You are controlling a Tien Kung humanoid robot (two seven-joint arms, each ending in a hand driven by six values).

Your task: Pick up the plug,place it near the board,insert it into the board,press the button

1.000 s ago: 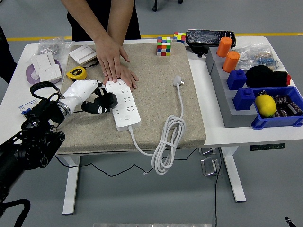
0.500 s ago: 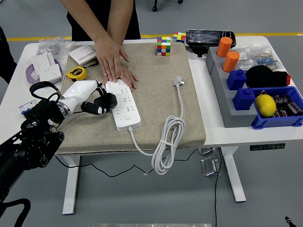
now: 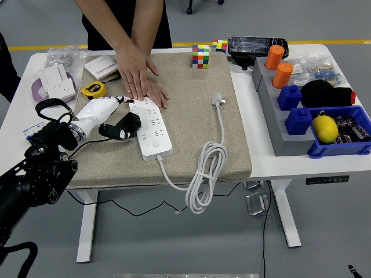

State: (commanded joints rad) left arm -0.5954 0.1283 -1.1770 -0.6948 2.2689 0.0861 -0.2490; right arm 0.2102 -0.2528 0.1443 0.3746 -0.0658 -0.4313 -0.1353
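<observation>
**Left hand at the board's edge, black plug just let go**

Shifted slightly since a second ago: left hand (image 3: 110, 116) now a touch nearer the robot, fingertips (image 3: 123, 99) reaching up to the far left corner of the board (image 3: 151, 127), black plug still up against the board's left edge. Fingers loosely spread, clamped on nothing. Everything else unmoved.

Just right of the fingertips: white power board, long axis running from the far left down toward the near right, socket rows facing up, own cable leaving the near end and dropping over the table edge.

Just beyond the fingertips: person's two hands (image 3: 139, 72), stacked flat, pressing the board's far end onto the beige mat (image 3: 191, 145).

Well right of the fingers, past the board: white plug (image 3: 217, 99), lying flat on the mat, head pointing away from the robot, cord running straight back toward the near edge into a coiled loop (image 3: 206, 174). Long axis of plug and cord roughly near-to-far, apart from the board.

Left of the fingers: yellow tape measure (image 3: 93, 90). Far beyond the plug: colour cube (image 3: 200, 56).
</observation>
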